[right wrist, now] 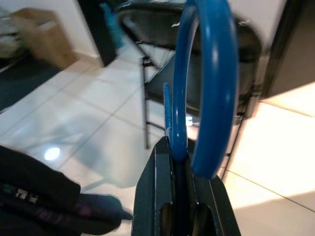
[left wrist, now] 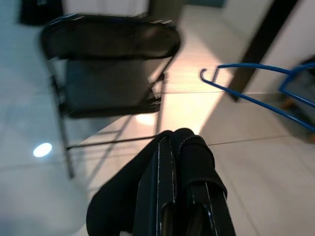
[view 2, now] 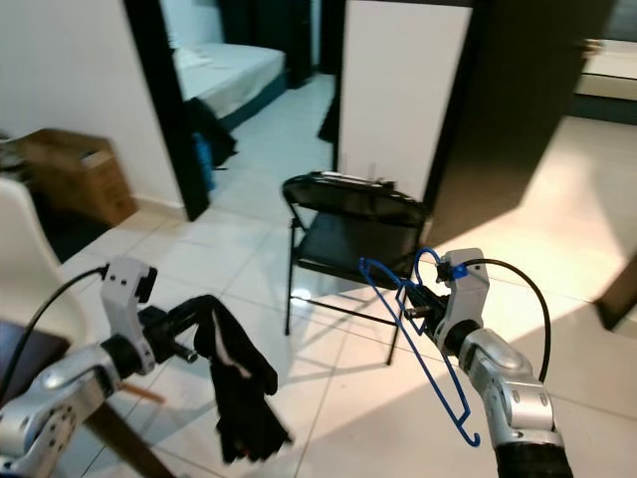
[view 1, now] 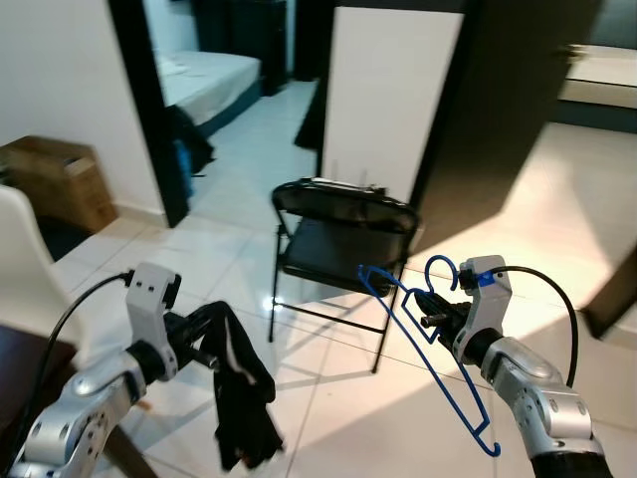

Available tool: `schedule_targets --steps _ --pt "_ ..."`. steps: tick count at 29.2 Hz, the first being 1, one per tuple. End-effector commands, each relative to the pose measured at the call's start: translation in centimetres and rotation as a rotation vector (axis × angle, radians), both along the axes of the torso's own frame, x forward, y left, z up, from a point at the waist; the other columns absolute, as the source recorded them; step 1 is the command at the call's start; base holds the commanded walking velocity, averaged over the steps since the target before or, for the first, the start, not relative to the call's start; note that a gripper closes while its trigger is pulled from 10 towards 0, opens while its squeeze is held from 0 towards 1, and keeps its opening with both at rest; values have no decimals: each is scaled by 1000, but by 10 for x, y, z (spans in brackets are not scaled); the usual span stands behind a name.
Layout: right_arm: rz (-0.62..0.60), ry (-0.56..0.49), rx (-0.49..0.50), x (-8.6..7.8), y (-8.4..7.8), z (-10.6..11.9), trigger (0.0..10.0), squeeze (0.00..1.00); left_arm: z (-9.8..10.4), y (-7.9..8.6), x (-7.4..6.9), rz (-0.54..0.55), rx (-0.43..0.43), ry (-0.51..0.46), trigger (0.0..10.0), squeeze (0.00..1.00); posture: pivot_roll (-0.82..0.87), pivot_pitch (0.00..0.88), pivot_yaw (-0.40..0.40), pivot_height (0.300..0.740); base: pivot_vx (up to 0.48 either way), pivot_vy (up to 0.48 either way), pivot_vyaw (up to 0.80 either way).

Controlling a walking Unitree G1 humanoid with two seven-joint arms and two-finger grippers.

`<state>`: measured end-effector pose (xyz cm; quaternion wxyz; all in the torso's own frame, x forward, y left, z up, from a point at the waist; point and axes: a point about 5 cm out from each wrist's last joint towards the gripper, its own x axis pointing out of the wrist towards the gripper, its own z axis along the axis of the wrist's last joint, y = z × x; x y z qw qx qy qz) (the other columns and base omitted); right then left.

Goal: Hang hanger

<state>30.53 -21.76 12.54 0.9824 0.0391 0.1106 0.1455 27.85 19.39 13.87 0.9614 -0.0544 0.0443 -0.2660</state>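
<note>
A blue wire hanger (view 1: 428, 344) hangs tilted in the air on the right, hook uppermost (right wrist: 206, 83). My right gripper (view 1: 430, 321) is shut on the hanger's neck. My left gripper (view 1: 211, 349) is shut on a black garment (view 1: 244, 398), which droops down from its fingers (left wrist: 170, 196) on the left. The two grippers are apart, with the hanger's shoulder (left wrist: 246, 96) reaching toward the left one. A black folding chair (view 1: 338, 244) stands on the tiles straight ahead, beyond both grippers.
A white panel and a dark door (view 1: 498, 110) stand behind the chair. A doorway at the back left opens on a bed (view 1: 204, 80). A cardboard box (view 1: 55, 179) and a white chair (view 1: 20, 269) are at the left. Pale floor tiles (view 1: 328, 398) stretch ahead.
</note>
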Motion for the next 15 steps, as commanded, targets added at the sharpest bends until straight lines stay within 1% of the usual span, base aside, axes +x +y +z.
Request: schedule_targets --steps 1,2,4,6,10,15 --pt "23 -20 8 6 7 4 10000 0 -5 5 1 18 -24 31 10000 0 57 0 -23 740 0 0 -800" --pt "34 -26 3 11 10 7 10000 0 -3 8 3 44 -36 25 10000 0 64 0 -33 740 0 0 -800" --pt "34 -26 3 11 10 7 10000 0 -3 8 3 44 -36 25 10000 0 64 0 -33 740 0 0 -800" --pt "43 -35 2 15 11 12 10000 0 3 11 6 83 -41 6 10000 0 67 0 -40 740 0 0 -800" --pt "41 -38 20 17 12 13 10000 0 3 12 9 101 -25 5 10000 0 63 0 -40 740 0 0 -800" --pt "55 -38 0 19 17 11 10000 0 3 14 13 98 -20 18 10000 0 62 0 -31 740 0 0 -800"
